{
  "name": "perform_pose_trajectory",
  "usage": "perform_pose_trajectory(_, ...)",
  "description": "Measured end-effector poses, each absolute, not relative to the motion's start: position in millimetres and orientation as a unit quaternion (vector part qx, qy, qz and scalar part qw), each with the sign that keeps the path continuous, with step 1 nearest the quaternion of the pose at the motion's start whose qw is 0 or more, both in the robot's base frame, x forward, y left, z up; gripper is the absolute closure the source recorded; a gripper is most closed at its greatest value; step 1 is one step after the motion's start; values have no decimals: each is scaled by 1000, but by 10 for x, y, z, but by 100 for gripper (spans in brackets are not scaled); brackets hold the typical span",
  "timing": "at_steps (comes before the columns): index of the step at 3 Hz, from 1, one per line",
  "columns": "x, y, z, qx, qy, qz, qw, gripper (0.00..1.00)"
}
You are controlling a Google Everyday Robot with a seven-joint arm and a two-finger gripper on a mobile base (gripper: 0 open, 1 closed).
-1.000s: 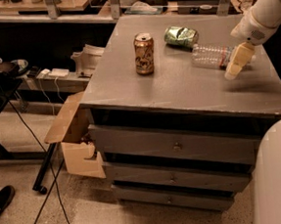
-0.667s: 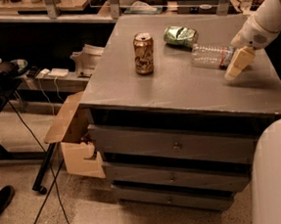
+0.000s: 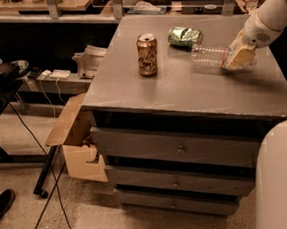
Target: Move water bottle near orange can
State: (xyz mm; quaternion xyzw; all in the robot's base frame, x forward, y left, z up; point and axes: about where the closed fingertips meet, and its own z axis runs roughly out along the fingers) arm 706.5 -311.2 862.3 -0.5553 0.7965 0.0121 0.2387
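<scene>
The water bottle (image 3: 208, 56) lies on its side on the grey cabinet top (image 3: 181, 90), at the right rear. It is clear and ribbed, and its right end is hidden by my gripper. My gripper (image 3: 239, 57), tan at its tip on a white arm, reaches in from the upper right and sits at that right end, low over the top. The orange can (image 3: 147, 55) stands upright left of the bottle, about a bottle's length away.
A shiny green dented can (image 3: 184, 36) lies behind the bottle, close to its left end. The cabinet has drawers (image 3: 179, 148) in front. An open cardboard box (image 3: 75, 137) stands on the floor at its left side. Cables and a shelf lie further left.
My gripper has moved slightly down and left, from just right of the bottle onto its right end. The bottle seems to have shifted slightly left. The cans have not moved.
</scene>
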Motion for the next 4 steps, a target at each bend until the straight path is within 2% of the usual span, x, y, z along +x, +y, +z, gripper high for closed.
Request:
perform_pose_trajectory(1,7069,-2926,8910,-566,780,10,266,87)
perform_pose_trajectory(2,7003,-2645,9339,-574,767,3,287,100)
perform_pose_trajectory(4,6803,-2236,9940,-564,775,-36,283,100)
